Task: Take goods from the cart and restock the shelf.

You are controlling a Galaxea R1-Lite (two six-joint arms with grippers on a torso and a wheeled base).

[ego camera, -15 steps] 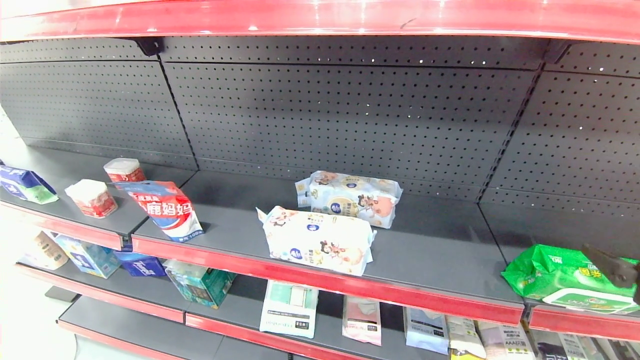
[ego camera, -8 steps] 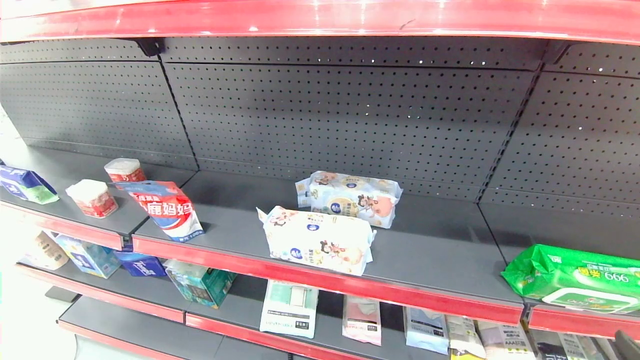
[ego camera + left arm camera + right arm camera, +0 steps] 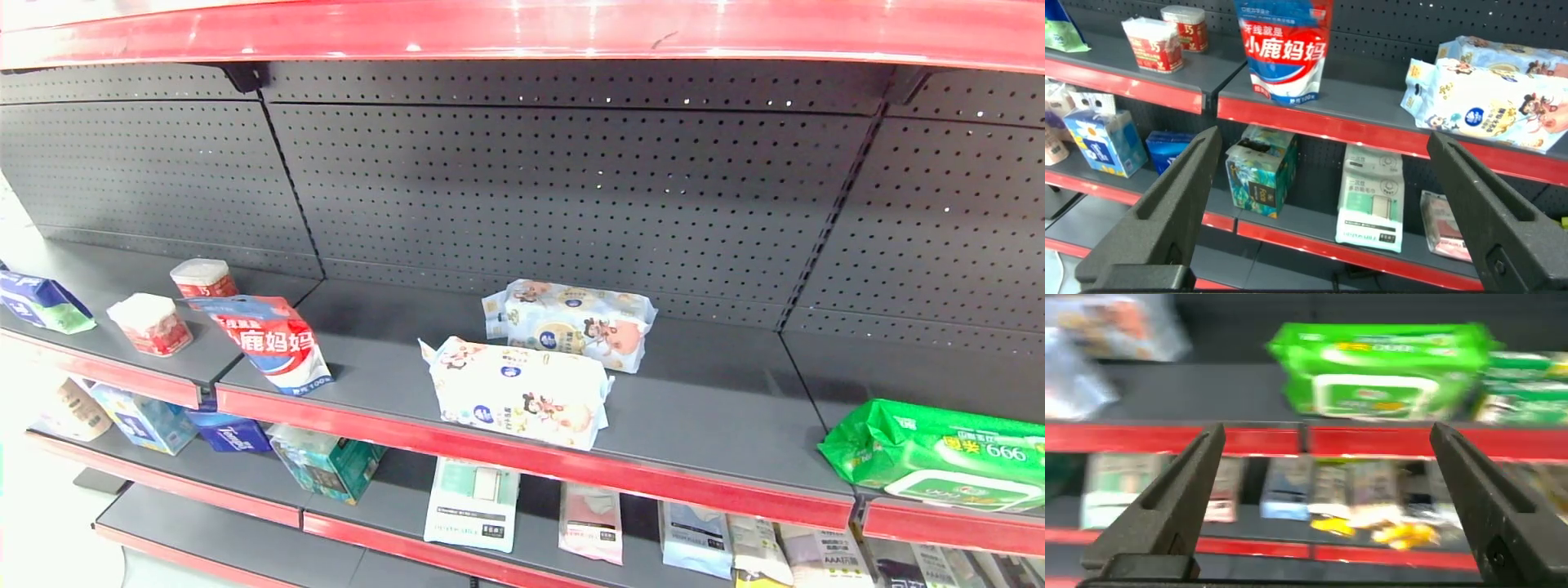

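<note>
- Middle shelf [image 3: 718,400]: a dark matte metal deck with a glossy red front lip, backed by perforated pegboard [image 3: 571,188].
- Two soft, pillow-shaped cartoon-print packs sit mid-deck. The front pack [image 3: 518,392] is at the lip, and the rear pack [image 3: 575,322] is near it at its 1 o'clock, apart from it.
- One glossy green pack [image 3: 931,453] with a white flap lies flat at 4 o'clock in the head view, near the lip.
- One upright pouch [image 3: 273,339] in red, white and blue leans at 9 o'clock of the front pack. Two squat tubs [image 3: 151,322] [image 3: 202,278] and one blue-green pack [image 3: 41,300] lie further that way.
- Bare deck runs from the cartoon packs toward the green pack at 3 o'clock.
- The left gripper [image 3: 1324,139] has its fingers spread wide with nothing between them, level with the red lip.
- The right gripper [image 3: 1327,429] is likewise spread and empty, facing the green pack.
- The lower shelf carries boxes and flat sachets.
</note>
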